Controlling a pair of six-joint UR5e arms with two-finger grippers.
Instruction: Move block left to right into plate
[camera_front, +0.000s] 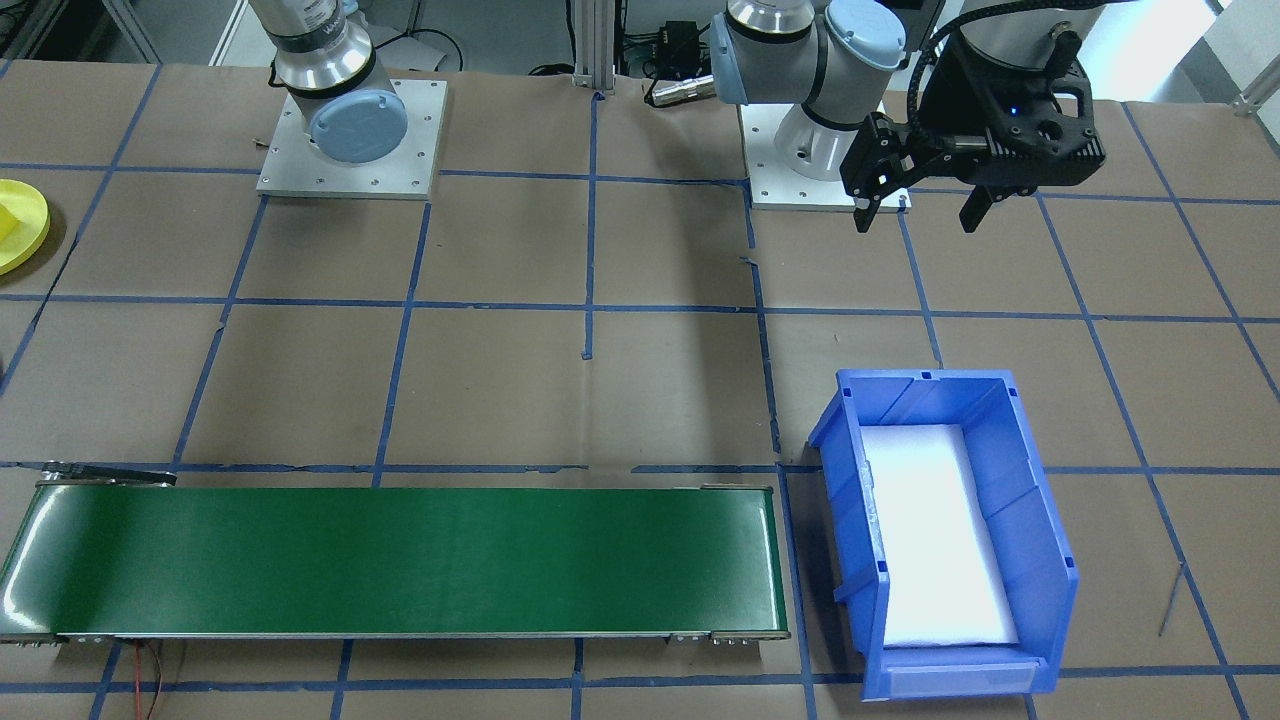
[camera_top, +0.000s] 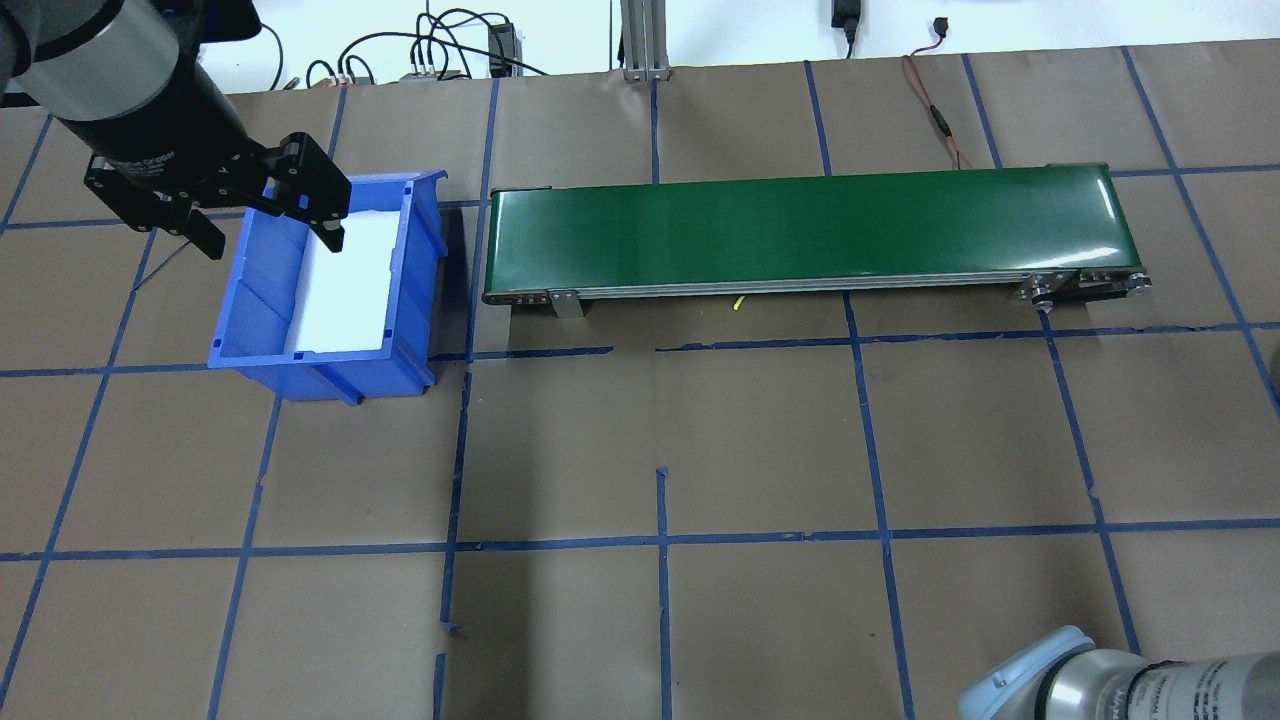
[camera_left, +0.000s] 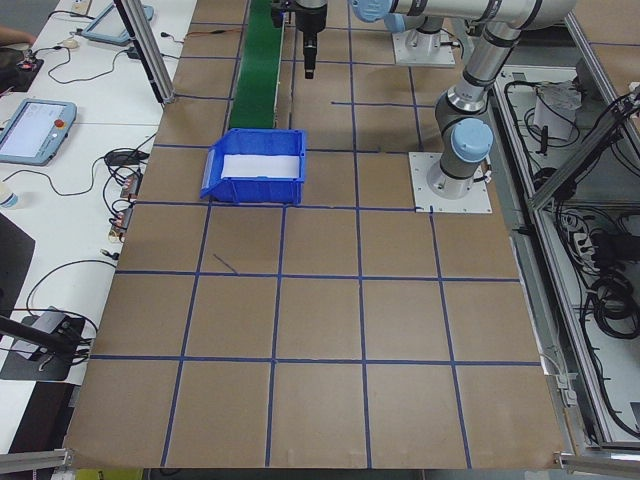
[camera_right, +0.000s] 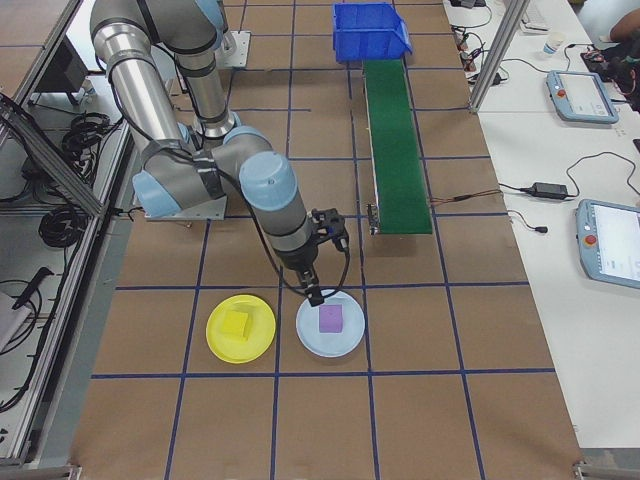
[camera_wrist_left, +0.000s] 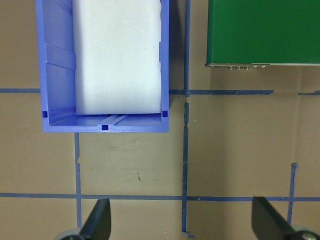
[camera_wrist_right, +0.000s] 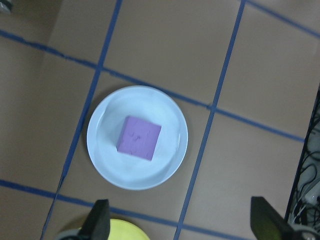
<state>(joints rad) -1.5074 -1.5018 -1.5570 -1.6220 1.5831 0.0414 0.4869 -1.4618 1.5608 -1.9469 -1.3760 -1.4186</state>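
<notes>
Yellow plastic at the far left edge of the front-facing view is the plate (camera_front: 18, 225), cut off there by the frame; the right side view shows it whole, with a yellow block (camera_right: 236, 324) lying on it. Just beside it, at its 3 o'clock in that view, sits a pale blue plate (camera_right: 331, 325) holding a purple block (camera_wrist_right: 139, 138) near its middle. The right gripper (camera_right: 316, 291) hangs over the pale plate's 11 o'clock rim; in the right wrist view its fingertips (camera_wrist_right: 101, 218) stand wide apart at the bottom corners, holding nothing, and only a sliver of the yellow plate shows between them.

The left gripper (camera_front: 918, 211) hovers spread and empty above the paper-covered table (camera_top: 760, 440), well apart from both plates. In the overhead view it overlaps the far corner of the blue bin (camera_top: 240, 330), partly hiding the rim there. A white pad (camera_wrist_left: 117, 55) covers the bin's floor. At the bin's 3 o'clock in the overhead view lies the green conveyor belt (camera_top: 800, 225), bare on top. The overhead view shows neither plate.
</notes>
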